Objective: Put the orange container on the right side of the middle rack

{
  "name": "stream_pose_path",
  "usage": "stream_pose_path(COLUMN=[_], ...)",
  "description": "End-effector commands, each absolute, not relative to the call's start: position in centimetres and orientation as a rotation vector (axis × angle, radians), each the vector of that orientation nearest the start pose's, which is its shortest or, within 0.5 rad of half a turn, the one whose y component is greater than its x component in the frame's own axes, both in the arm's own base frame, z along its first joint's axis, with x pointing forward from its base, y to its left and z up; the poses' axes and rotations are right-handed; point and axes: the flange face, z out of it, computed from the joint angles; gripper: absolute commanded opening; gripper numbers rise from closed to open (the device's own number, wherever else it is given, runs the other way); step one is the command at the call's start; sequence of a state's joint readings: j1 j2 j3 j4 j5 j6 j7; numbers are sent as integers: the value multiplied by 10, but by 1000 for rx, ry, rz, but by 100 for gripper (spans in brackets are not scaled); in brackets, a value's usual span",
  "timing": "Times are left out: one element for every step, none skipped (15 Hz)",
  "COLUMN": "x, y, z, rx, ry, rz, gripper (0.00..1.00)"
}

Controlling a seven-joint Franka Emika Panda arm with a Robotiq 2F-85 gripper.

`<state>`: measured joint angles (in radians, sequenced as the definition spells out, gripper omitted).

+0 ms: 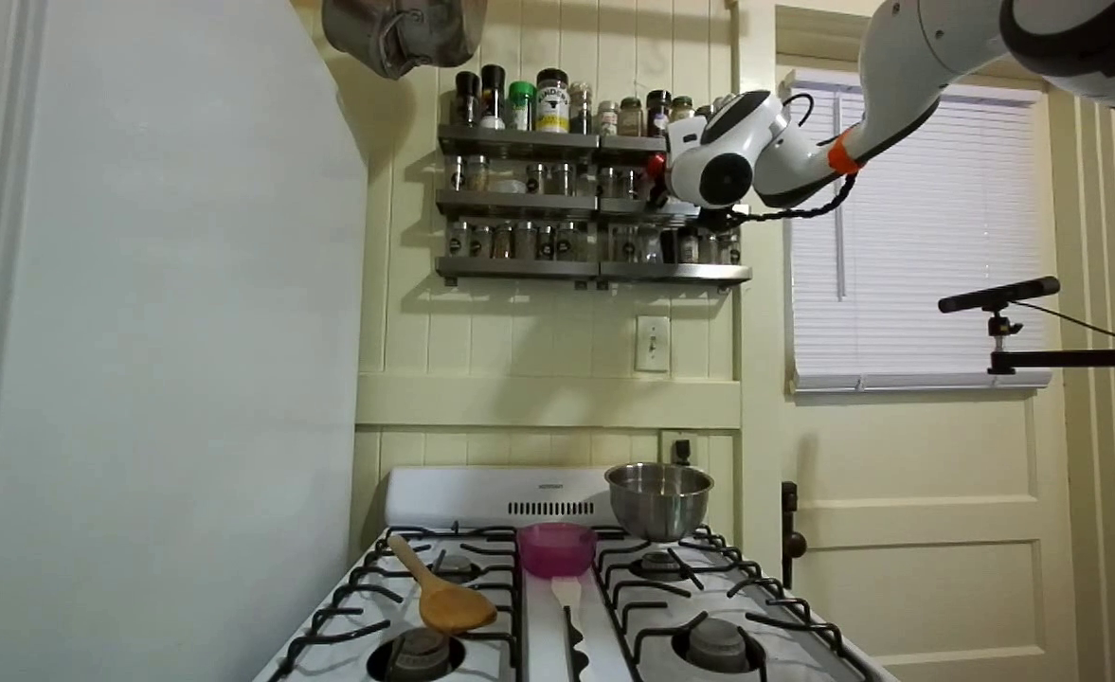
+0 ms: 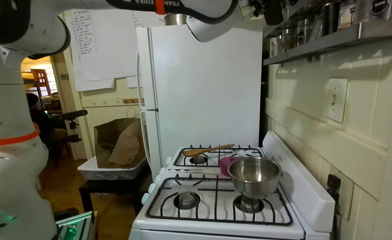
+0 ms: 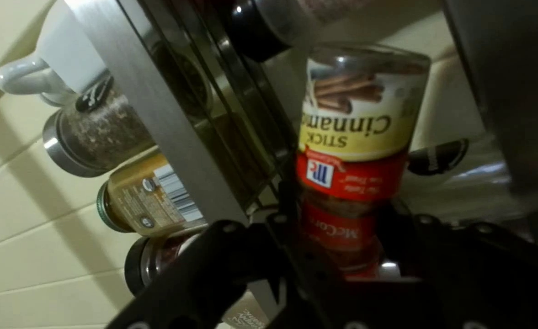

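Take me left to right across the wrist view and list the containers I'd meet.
White handled vessel → jar of brownish flakes → barcode-labelled jar → cinnamon-stick container → clear container with a black label.

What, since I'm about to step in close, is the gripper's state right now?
Gripper: closed, holding the cinnamon jar.
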<state>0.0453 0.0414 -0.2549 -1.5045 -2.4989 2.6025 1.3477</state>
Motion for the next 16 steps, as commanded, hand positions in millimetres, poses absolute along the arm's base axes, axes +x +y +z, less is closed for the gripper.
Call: stream_pose_path(x=[620, 619, 618, 617, 617, 616, 615, 614, 614, 613, 613, 613, 613, 614, 614, 615], y=[-118, -119, -121, -122, -123, -125, -126, -127, -129, -132, -135, -136, -137, -138, -139, -139], z=[716, 715, 714, 714, 714, 713, 713, 711, 710, 710, 709, 708, 707, 706, 705, 705], rx=[1170, 1177, 1186, 1196, 1199, 1206, 1214, 1224, 1233, 1243, 1250, 1259, 1264, 1272, 1277, 1280], ry=[317, 306, 289, 271, 256, 237, 219, 200, 178, 152, 121, 99, 75, 55, 33, 16], rz=[1346, 1348, 1352, 1358, 1365, 1370, 1378, 1384, 1387, 1391, 1397, 1404, 1407, 1412, 1421, 1429], gripper=[22, 22, 22, 22, 22, 22, 22, 22, 22, 22, 22, 22, 22, 22, 22, 22])
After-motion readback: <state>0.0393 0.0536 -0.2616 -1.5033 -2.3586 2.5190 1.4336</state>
